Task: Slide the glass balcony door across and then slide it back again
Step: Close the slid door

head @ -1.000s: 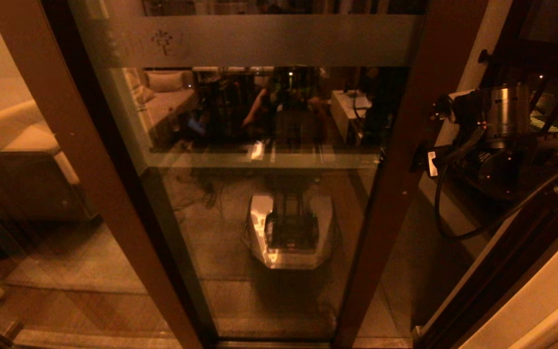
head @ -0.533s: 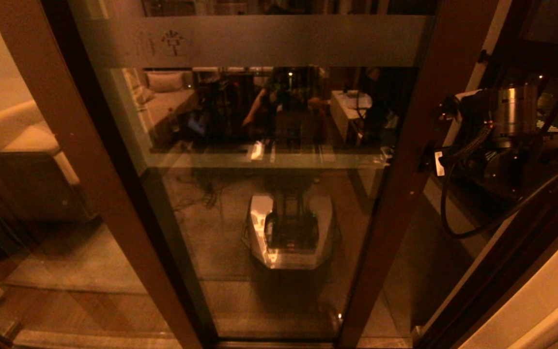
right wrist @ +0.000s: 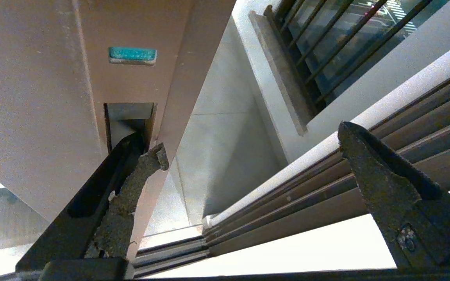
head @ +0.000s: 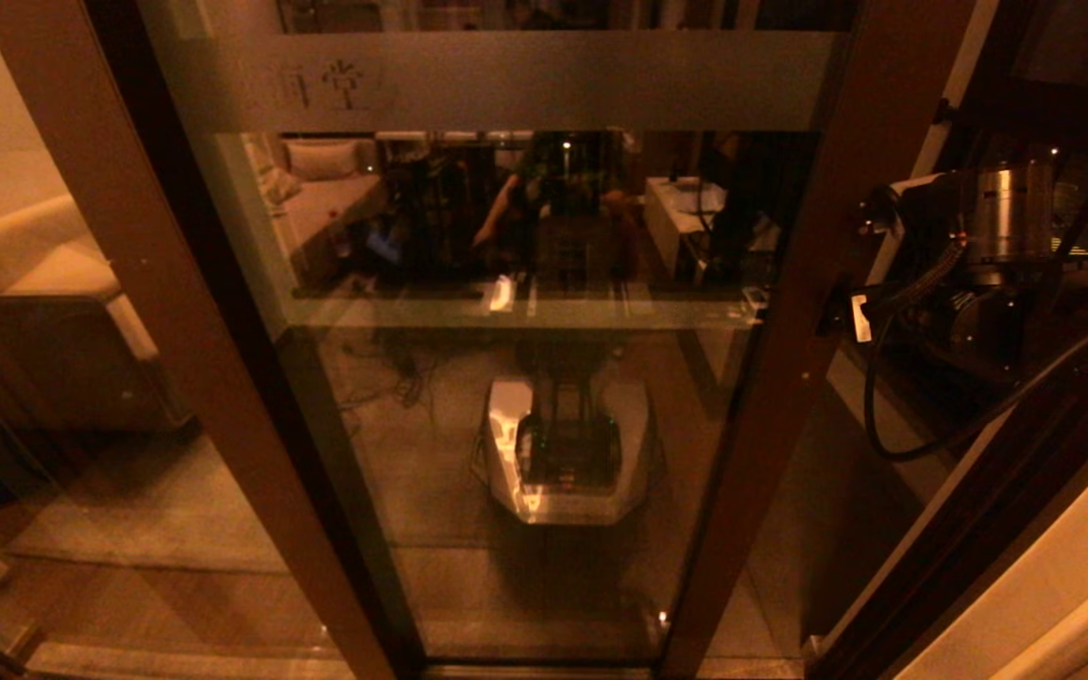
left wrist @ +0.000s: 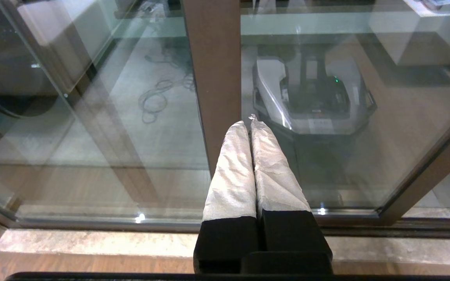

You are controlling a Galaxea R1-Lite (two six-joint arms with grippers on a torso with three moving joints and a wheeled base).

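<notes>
- Right wrist view: right gripper (right wrist: 248, 152) spread wide, gripping nothing; one finger (right wrist: 131, 183) with its tip hooked into the recessed handle slot (right wrist: 129, 117) in the edge of the door frame (right wrist: 53, 97), the other finger (right wrist: 381, 175) well clear of that frame, out over the floor track (right wrist: 287, 195).
- Just above the slot on the same frame edge, a small green tab (right wrist: 132, 55).
- Beyond the frame edge, pale floor tiles (right wrist: 217, 148), a white ledge, and a black railing (right wrist: 326, 43) further out.
- Head view: right arm (head: 988, 255) with its metal wrist joint and looping black cable held against the outer side of the door's right upright.
- Glass door (head: 525, 397) filling the middle of the head view, between two slanting brown uprights; broad frosted band (head: 544, 80) across its top with faint characters near the left end, thinner strip at mid-height.
- Mirrored in the pane below the strip, the robot's own base; above the strip, a sofa and dim room.
- To the left of the door, a second brown-framed pane (head: 62, 378).
- Left wrist view: left gripper (left wrist: 251, 125) closed, fingers (left wrist: 233, 171) pressed together and holding nothing, tips close to the door's brown upright (left wrist: 215, 78); contact not clear.
</notes>
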